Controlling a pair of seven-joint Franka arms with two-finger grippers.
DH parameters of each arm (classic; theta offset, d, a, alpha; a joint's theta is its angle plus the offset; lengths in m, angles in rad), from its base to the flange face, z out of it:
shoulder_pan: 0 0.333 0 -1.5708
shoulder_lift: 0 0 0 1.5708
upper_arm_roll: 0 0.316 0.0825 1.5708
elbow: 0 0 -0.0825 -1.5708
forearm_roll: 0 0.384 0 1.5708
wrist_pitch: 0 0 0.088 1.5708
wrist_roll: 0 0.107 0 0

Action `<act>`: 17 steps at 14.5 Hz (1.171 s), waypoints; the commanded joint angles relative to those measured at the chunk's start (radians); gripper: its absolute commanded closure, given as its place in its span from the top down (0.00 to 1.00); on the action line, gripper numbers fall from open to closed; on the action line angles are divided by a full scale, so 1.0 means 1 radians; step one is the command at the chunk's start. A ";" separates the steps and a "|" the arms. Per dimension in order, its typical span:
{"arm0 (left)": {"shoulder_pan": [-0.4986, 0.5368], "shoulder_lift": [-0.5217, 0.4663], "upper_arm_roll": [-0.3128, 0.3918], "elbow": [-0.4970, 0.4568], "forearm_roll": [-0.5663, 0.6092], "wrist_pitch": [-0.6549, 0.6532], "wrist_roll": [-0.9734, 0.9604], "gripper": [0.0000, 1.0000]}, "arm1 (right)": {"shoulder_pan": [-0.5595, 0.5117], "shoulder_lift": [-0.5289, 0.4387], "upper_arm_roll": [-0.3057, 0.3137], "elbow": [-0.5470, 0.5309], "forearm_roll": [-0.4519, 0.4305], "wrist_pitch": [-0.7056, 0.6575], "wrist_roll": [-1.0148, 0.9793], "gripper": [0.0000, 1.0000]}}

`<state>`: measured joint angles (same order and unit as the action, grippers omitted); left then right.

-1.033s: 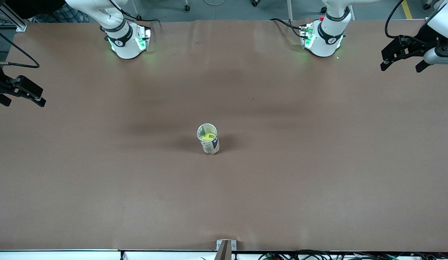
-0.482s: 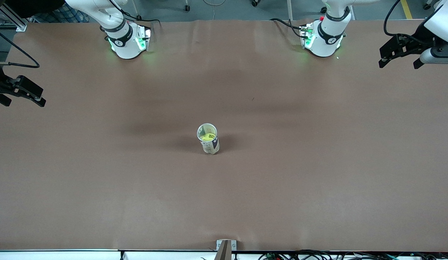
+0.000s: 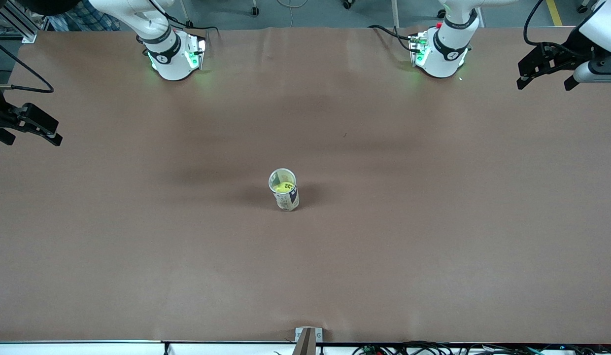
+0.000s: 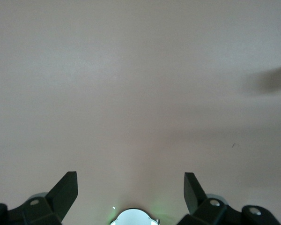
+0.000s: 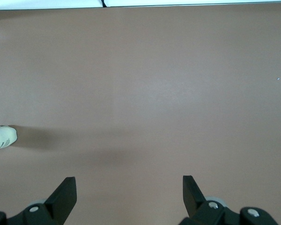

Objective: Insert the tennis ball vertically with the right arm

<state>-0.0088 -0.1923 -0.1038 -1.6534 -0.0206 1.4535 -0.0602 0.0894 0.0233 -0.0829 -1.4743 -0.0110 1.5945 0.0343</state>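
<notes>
A plain brown tabletop (image 3: 433,236) fills the front view, with grey floor showing along its 12 o'clock edge and a run of cables along the 6 o'clock edge.

The right pincer (image 3: 30,132) hangs over the tabletop's 9 o'clock edge at the right arm's end, its dark fingers (image 5: 63,194) spread wide with nothing between them; in the right wrist view only bare brown surface lies in the gap. The left pincer (image 3: 544,69) hangs over the 2 o'clock corner at the left arm's end, fingers (image 4: 65,190) likewise spread wide and empty. Both arms wait well apart from the middle of the tabletop. Their white bases stand along the 12 o'clock edge, each lit green at the foot: the right arm's base (image 3: 171,58) toward 11 o'clock, the left arm's base (image 3: 441,52) toward 1 o'clock.

At the middle of the tabletop stands a white can (image 3: 284,190), upright with its open mouth up and dark print on its label. The tennis ball (image 3: 285,187) sits inside it, yellow-green, visible through the mouth. The can casts a soft shadow on the surface around it. The right wrist view catches a sliver of the can (image 5: 2,137) at its frame edge.
</notes>
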 commanded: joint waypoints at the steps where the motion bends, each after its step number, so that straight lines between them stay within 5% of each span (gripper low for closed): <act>1: 0.001 -0.019 -0.005 -0.009 0.007 -0.009 -0.010 1.00 | 0.003 -0.006 -0.001 0.006 -0.004 -0.010 0.004 1.00; 17: 0.001 -0.024 -0.020 -0.014 0.019 -0.039 -0.012 1.00 | -0.004 -0.005 -0.003 0.006 -0.004 -0.010 0.004 1.00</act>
<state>-0.0091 -0.1932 -0.1171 -1.6534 -0.0206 1.4229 -0.0608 0.0894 0.0233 -0.0836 -1.4743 -0.0110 1.5945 0.0343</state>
